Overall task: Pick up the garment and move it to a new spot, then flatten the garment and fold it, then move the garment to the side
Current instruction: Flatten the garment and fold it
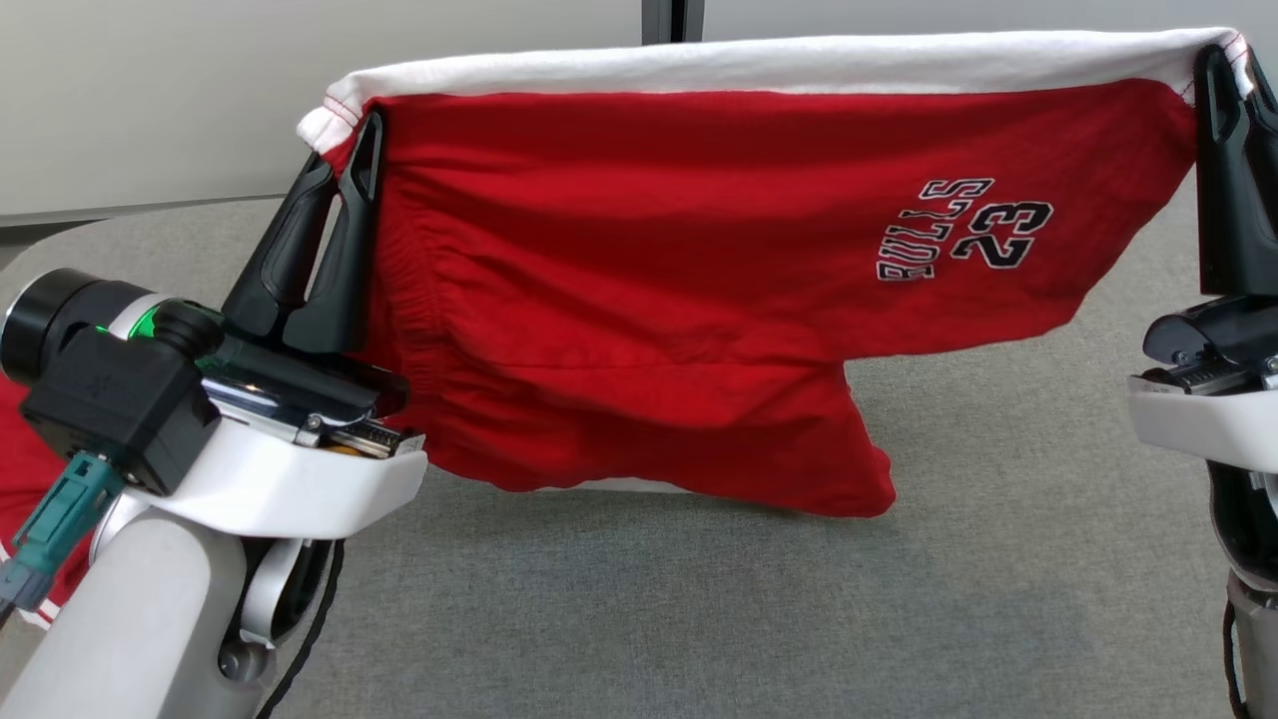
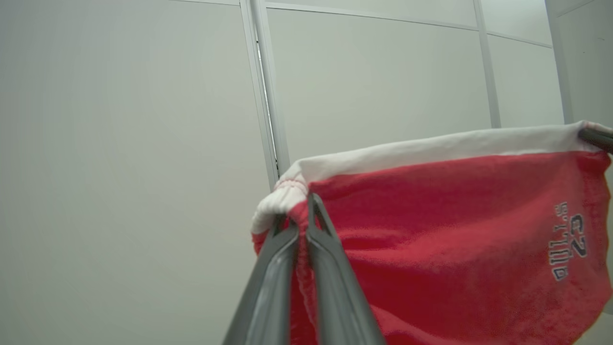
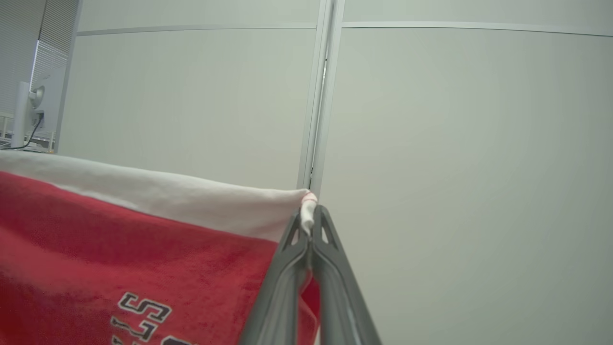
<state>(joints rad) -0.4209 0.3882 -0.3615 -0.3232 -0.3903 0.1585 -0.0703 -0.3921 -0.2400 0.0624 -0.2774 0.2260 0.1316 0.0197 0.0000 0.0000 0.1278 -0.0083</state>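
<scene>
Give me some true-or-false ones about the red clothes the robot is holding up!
1. The red cloth garment lies flat on the grey fabric tabletop. False: it hangs stretched between the two pairs of jaws.
2. The left jaws and the right jaws each pinch one end of its white band. True.
3. Its black-and-white print says BULLS 23. True.
4. The right jaws are wide open. False: they are shut on the garment.

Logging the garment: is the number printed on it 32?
No, the print on the garment reads BULLS 23.
</scene>
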